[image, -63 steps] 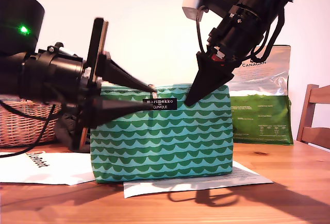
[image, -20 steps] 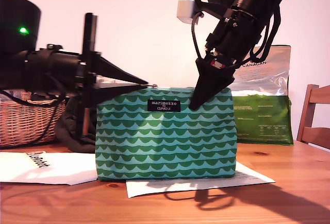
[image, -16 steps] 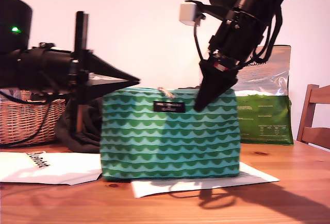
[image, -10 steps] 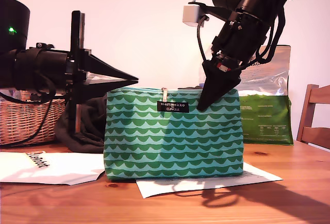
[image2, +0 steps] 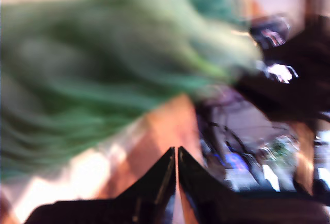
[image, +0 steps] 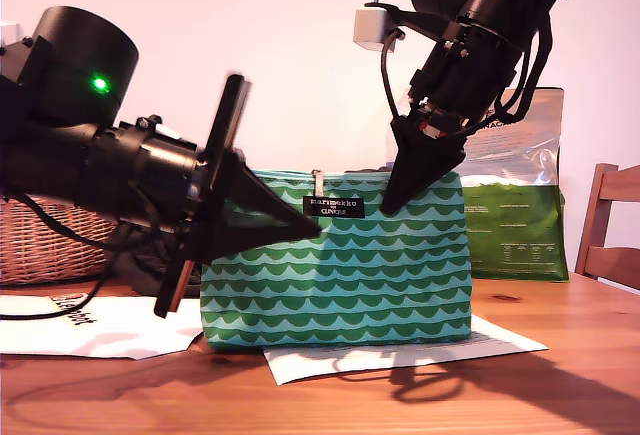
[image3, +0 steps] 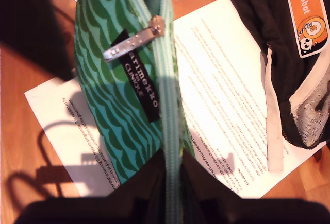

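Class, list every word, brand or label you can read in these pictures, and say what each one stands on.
"marimekko" and "CLINIQUE": black label on the green pouch.
"LeRobot": orange sticker lying on black fabric.
"CANAGAN": green and white bag, partly hidden.
Printed sheets under the pouch: text too small to read.
First wrist view: blurred, nothing legible.

Inspector: Backdrop?
Clerk: Plain white wall (image: 280, 55) behind the Canagan bag (image: 510, 225); wooden table (image: 560, 355) beneath it, brightly lit.
Inspector: Furniture?
Clerk: Wooden chair (image: 610, 225) just beside the bag; wicker basket (image: 40, 245) well apart from it.
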